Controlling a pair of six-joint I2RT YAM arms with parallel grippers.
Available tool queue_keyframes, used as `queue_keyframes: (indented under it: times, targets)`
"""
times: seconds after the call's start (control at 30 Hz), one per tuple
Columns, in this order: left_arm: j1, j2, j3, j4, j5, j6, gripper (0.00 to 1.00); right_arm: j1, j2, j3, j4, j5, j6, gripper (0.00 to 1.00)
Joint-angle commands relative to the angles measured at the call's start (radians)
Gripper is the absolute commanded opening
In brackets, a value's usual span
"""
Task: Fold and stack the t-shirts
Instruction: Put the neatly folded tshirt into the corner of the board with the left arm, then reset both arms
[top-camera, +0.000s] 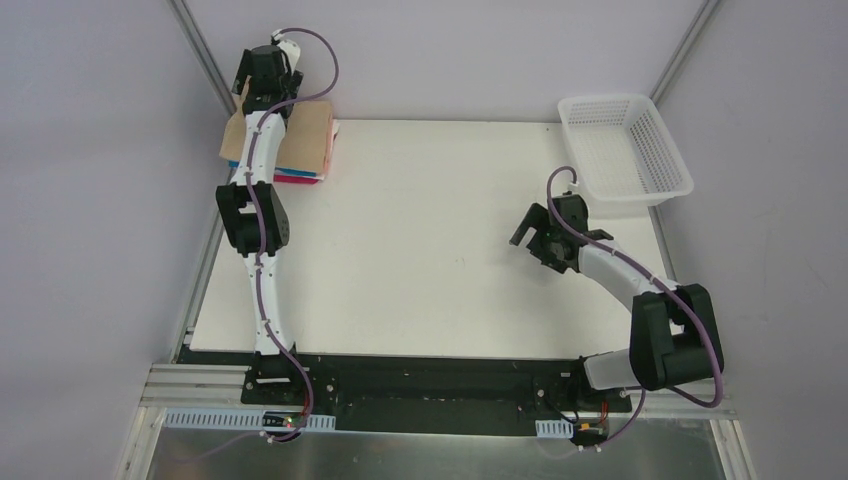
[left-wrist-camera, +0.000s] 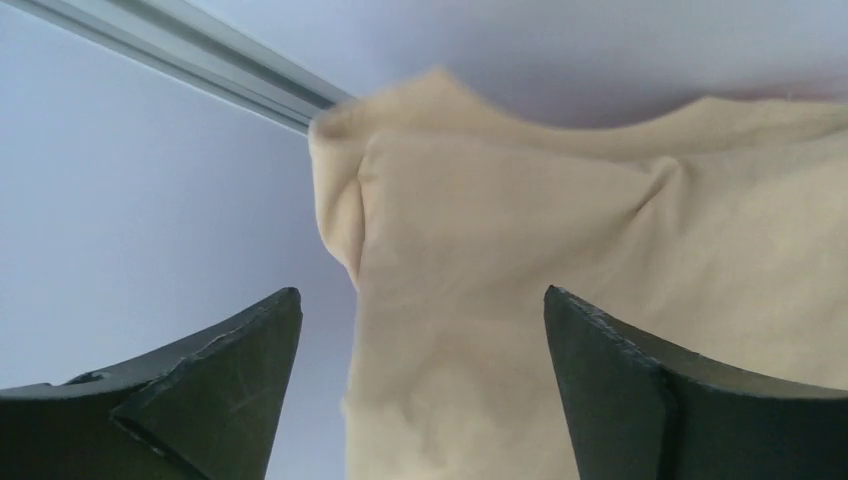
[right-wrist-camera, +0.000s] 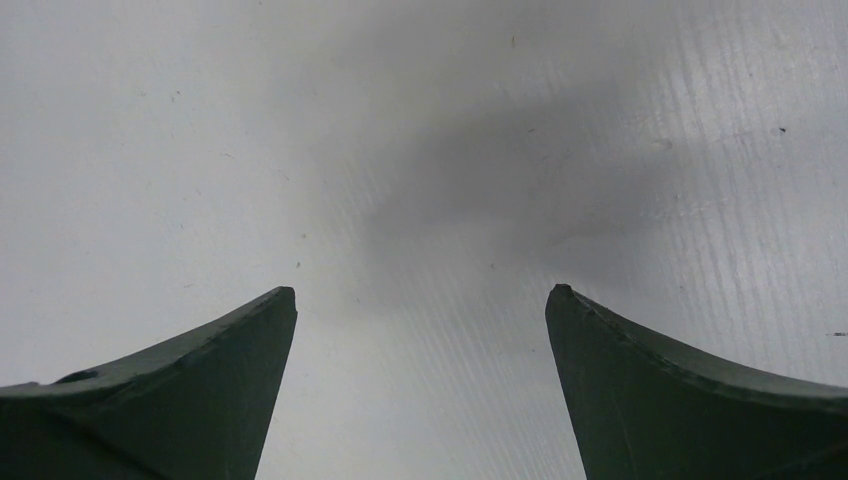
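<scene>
left gripper (left-wrist-camera: 421, 290): jaws apart, clamped on nothing, above the far left corner of the table (top-camera: 430, 250). tan t-shirt (top-camera: 308, 135) lies folded there on top of a stack. the edges of the other folded shirts (top-camera: 300, 176) show blue and pink-red at the stack's near side. in the left wrist view the tan cloth fills the space beyond the fingers; cannot tell whether the tips touch it.

right gripper (right-wrist-camera: 422, 289): jaws wide apart, holding nothing, over bare table right of centre.

white mesh basket (top-camera: 600, 98): far right corner, upright, partly overhanging the table edge; inside, only its own mesh floor and walls are seen. well apart from the stack.
</scene>
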Motion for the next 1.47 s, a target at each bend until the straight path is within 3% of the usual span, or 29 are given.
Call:
queue_keyframes:
  times: [0.0,0.23,0.37,0.5,0.63,0.7,0.83,0.97,1.2,1.43]
  targets:
    - [0.010,-0.015,0.057,0.091,-0.047,-0.053,0.98,-0.007,0.012,0.046,-0.003,-0.001,-0.013,0.99]
    - [0.010,-0.180,-0.015,0.090,-0.052,-0.262,0.99,-0.007,-0.046,0.031,-0.006,-0.011,-0.009,0.99]
    - [0.011,-0.383,-0.183,0.046,-0.010,-0.564,0.99,-0.006,-0.073,0.027,-0.007,-0.035,0.004,0.99]
    - [0.010,-0.645,-0.466,-0.033,0.206,-0.874,0.99,-0.007,-0.098,0.019,-0.009,-0.036,0.029,1.00]
    - [-0.005,-0.952,-0.923,-0.003,0.408,-1.107,0.99,-0.009,-0.144,-0.007,-0.009,-0.067,0.053,0.99]
    - [-0.079,-1.074,-1.155,0.055,0.423,-1.129,0.99,-0.009,-0.176,-0.027,-0.011,-0.061,0.057,0.99]
    - [-0.321,-1.278,-1.486,0.104,0.232,-1.097,0.99,-0.009,-0.255,-0.073,-0.025,-0.037,0.066,0.99]
    - [-0.390,-1.463,-1.701,0.170,0.330,-1.157,0.99,-0.009,-0.346,-0.124,-0.016,-0.009,0.084,1.00]
    - [-0.393,-1.698,-1.824,0.135,0.300,-1.143,0.99,-0.009,-0.508,-0.203,0.005,0.083,0.112,0.99]
    - [-0.391,-1.713,-1.830,0.052,0.230,-1.148,0.99,-0.008,-0.562,-0.220,-0.003,0.079,0.111,1.00]
